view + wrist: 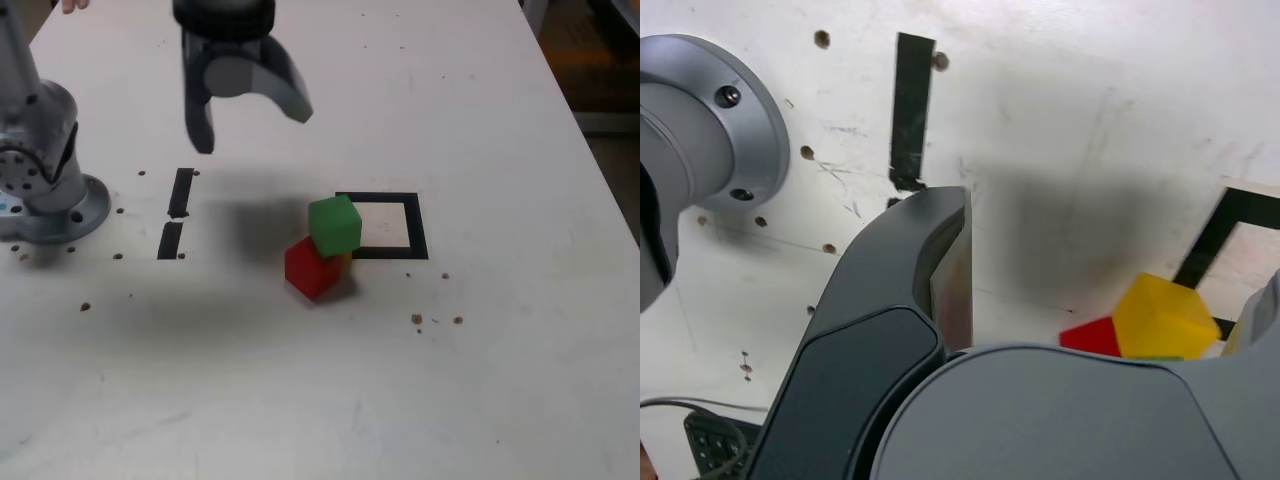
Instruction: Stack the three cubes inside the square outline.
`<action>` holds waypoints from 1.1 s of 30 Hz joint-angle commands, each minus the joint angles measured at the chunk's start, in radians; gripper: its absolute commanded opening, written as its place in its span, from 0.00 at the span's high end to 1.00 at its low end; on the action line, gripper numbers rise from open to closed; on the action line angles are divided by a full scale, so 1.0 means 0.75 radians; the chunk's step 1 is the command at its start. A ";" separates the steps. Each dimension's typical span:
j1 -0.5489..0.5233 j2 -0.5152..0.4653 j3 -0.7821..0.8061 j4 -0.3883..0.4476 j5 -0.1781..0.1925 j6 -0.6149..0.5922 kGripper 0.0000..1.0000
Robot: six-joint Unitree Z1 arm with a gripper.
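Note:
In the exterior view the green cube (pixel 335 225) rests tilted on top of the yellow cube. Only a sliver of the yellow cube (pixel 346 262) shows beside the red one. The pile sits at the exterior view's left side of the square outline (pixel 415 226); the green cube covers part of its border and the red cube lies outside it. My gripper (pixel 252 125) hangs open and empty, high above the table and up-left of the pile. The wrist view shows the yellow cube (pixel 1165 318) and red cube (pixel 1092 337) touching, the outline (pixel 1210 245) and one dark finger (pixel 910 290).
Two short black strips (pixel 181 192) (pixel 171 240) lie on the exterior view's left of the pile, with the arm's grey base (pixel 45 190) beyond them. Small brown specks (pixel 417 319) dot the white table (pixel 400 400). A strip (pixel 910 110) and the base (pixel 710 130) also show in the wrist view.

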 commanded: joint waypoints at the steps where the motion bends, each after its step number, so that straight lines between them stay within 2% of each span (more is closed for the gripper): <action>1: 0.003 0.009 -0.042 0.021 -0.001 -0.001 0.01; 6: -0.019 0.034 -0.141 0.067 -0.006 0.010 0.00; 16: -0.137 0.090 -0.226 0.062 0.006 0.073 0.00; 33: -0.278 0.212 -0.284 -0.034 -0.054 0.070 0.01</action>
